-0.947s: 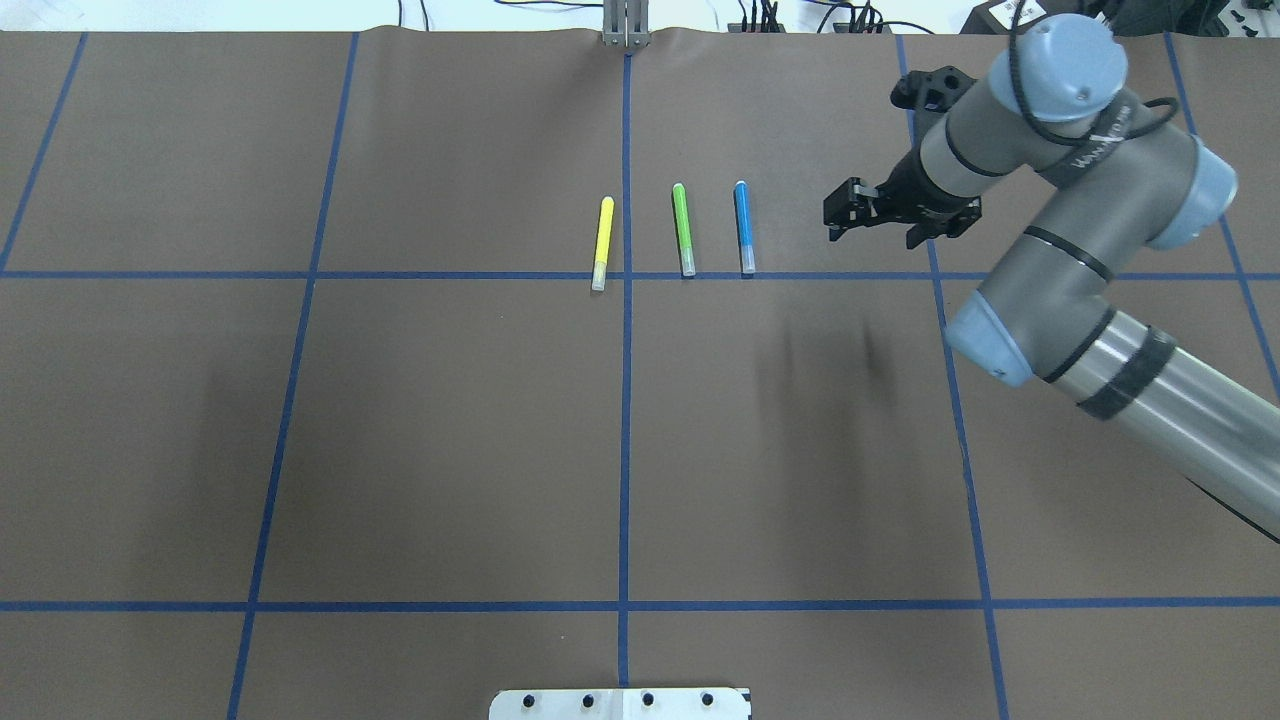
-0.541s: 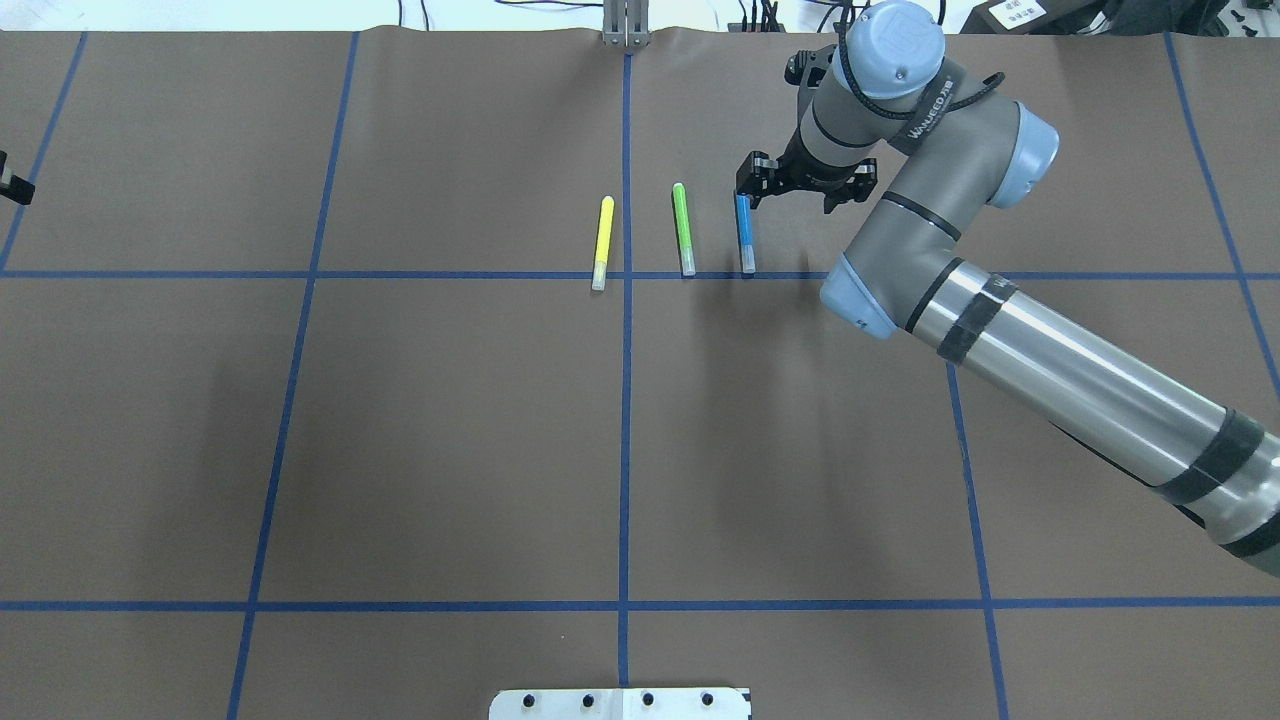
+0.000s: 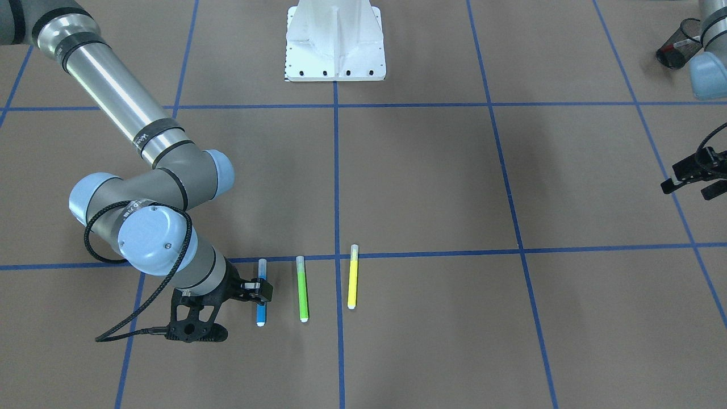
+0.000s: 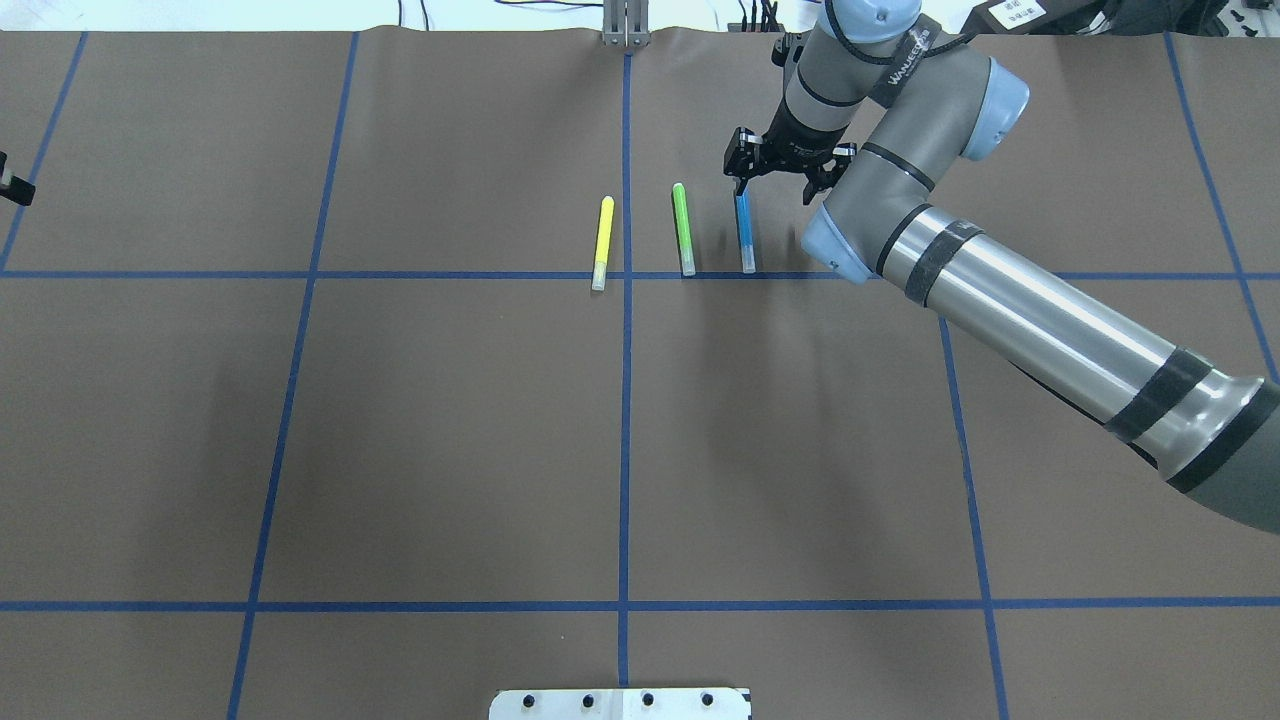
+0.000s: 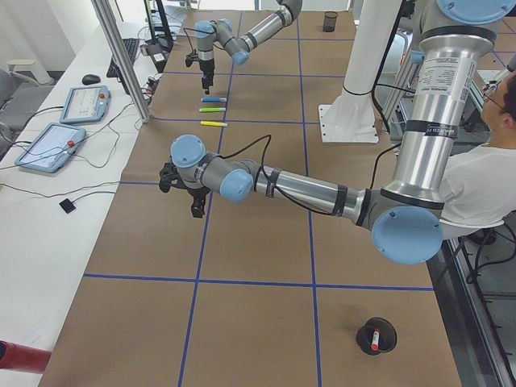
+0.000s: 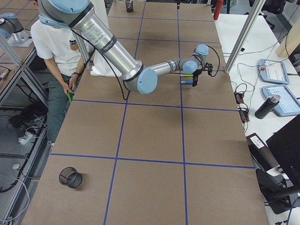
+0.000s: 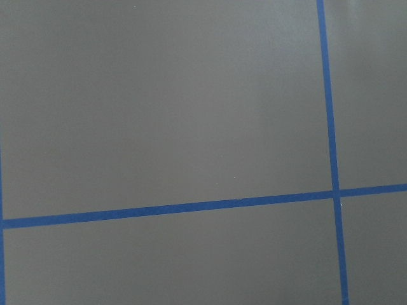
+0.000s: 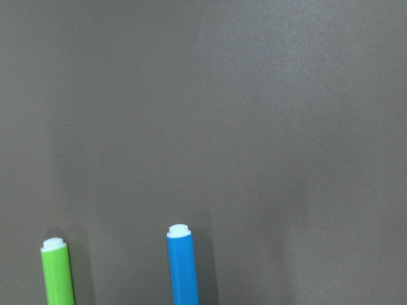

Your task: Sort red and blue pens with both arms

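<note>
The blue pen [image 4: 745,235] lies on the brown mat, rightmost in a row of three markers; the right wrist view shows its end [image 8: 182,267]. My right gripper [image 4: 779,172] hangs open at the pen's far end, one finger [image 3: 258,291] right over the barrel and nothing held. The red pen [image 5: 373,339], white with a red cap, stands in a black mesh cup [image 5: 376,334] at the robot's left end of the table. Far out on the left, my left gripper [image 3: 694,183] is open and holds nothing; its wrist view shows only bare mat and tape lines.
A green marker [image 4: 683,228] and a yellow marker [image 4: 603,243] lie parallel just left of the blue pen. A second mesh cup [image 6: 70,177] stands at the robot's right end. The white pedestal [image 3: 335,40] is at the near edge. A person [image 6: 56,42] stands behind the robot.
My right arm swung left from the open mat to the far end of the blue pen, gripper still open. A tip of my left gripper appeared at the overhead view's left edge.
</note>
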Robot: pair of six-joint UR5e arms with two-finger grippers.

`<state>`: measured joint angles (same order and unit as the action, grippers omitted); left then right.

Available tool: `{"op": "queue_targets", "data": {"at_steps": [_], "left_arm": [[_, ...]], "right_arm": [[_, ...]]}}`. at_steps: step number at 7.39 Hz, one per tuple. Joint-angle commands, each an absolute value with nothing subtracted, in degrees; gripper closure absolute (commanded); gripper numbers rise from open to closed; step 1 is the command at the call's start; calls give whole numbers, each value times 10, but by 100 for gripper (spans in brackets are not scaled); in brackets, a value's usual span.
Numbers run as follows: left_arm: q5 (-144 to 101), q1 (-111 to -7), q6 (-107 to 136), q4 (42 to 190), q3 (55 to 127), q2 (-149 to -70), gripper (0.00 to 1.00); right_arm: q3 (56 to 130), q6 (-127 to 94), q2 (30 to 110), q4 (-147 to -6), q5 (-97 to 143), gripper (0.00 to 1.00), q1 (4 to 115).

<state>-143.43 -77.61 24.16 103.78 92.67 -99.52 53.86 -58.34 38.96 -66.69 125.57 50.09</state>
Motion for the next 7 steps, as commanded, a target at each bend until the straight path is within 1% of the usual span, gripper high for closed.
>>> {"op": "queue_targets", "data": {"at_steps": [1, 2, 5, 6, 7], "left_arm": [[-1433, -776, 242, 1041, 928, -991, 2], [-1433, -776, 241, 1050, 928, -983, 2], [-1433, -775, 242, 1058, 928, -980, 2], [-1433, -775, 242, 1058, 929, -980, 2], [-1433, -775, 242, 1059, 929, -980, 2]], "right_arm": [[511, -533, 371, -710, 1316, 17, 506], [469, -504, 325, -758, 1339, 19, 508], [415, -456, 297, -764, 1346, 23, 507], [414, -454, 297, -766, 1346, 29, 506], [407, -449, 297, -766, 1346, 38, 503]]}}
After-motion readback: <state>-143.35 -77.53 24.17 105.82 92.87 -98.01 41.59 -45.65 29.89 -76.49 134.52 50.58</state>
